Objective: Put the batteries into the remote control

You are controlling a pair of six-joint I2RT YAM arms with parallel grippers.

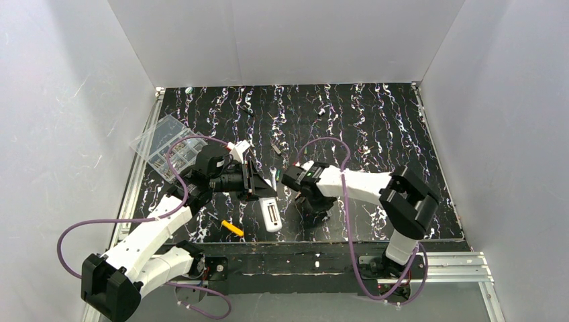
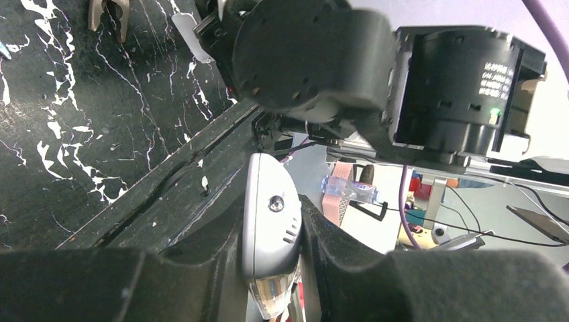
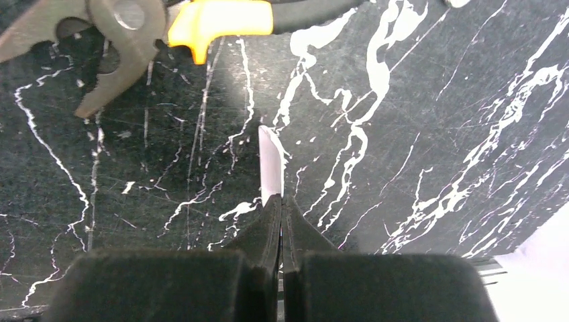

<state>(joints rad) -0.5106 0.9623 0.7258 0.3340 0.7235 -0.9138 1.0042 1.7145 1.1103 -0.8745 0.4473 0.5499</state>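
The white remote control (image 1: 271, 216) hangs over the table, just inside its near edge, and my left gripper (image 1: 263, 194) is shut on its upper end. In the left wrist view the remote control (image 2: 268, 201) stands edge-on between the left gripper's (image 2: 272, 216) black pads. My right gripper (image 1: 285, 180) is just right of it, low over the table. In the right wrist view the right gripper (image 3: 280, 200) is shut on a thin white cover piece (image 3: 270, 161) that sticks out past the fingertips. The batteries are visible in the remote control's open compartment.
A yellow-handled screwdriver lies near the front edge, left of the remote, and a separate pair of pliers shows in the right wrist view. A clear plastic parts box (image 1: 164, 144) sits at the left edge. A small grey metal bit (image 2: 107, 15) lies on the mat.
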